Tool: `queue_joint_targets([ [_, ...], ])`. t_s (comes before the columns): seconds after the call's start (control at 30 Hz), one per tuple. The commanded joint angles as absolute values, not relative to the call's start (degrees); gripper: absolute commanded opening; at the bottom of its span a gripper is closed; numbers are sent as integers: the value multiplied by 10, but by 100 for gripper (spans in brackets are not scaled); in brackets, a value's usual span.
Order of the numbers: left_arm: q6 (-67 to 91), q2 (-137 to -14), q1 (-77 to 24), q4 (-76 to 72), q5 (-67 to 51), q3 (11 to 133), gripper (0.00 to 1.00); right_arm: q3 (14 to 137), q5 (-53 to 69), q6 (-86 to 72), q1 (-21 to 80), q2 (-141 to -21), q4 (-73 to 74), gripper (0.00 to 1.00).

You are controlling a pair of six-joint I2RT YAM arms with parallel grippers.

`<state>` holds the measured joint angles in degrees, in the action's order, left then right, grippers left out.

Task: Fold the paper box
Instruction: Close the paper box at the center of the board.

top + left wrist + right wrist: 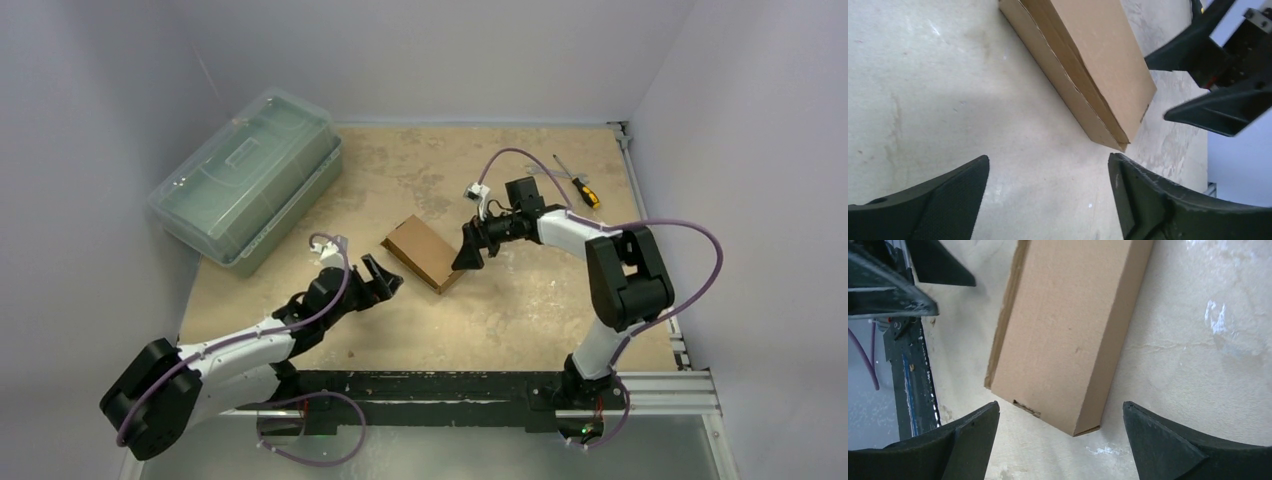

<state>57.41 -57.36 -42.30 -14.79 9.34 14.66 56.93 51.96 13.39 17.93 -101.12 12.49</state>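
The box (425, 252) is lying flat and closed-looking at the centre of the table (540, 300), between the two arms. In the top view its right corner is being overlapped by the right gripper (470, 256). From that view alone, contact cannot be told, because the fingers are showing only as a small dark shape. The left gripper (384, 279) is sitting just left of the box's near corner, apart from it.

In the left wrist view the two fingers (955, 192) are standing wide apart with only bare table between them. The box is lying ahead, in the upper middle of the frame, touching neither finger. Its far end is being cut off by the top edge. One long side is showing a seam of layered cardboard, but single flaps or tabs are hard to make out.

In the right wrist view the fingers (1168, 445) are also spread wide and gripping nothing. The box's near end is showing between them, clear of both. Its far end is again running out at the top edge. A small slot is showing near its lower edge.

At the upper left of the top view a green case (250, 175) is sitting with its contents blurred by the lid. A screwdriver (579, 184) is lying at the upper right, too small for detail.
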Motion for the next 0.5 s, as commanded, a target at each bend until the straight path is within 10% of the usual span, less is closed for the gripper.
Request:
queue_joint_targets([
  [0.0,615,-586,-381,-268,99,129,94,593,530,170,171,-955,139,97],
  [0.47,673,-834,-274,-397,-38,219,89,612,533,308,162,-895,234,99],
])
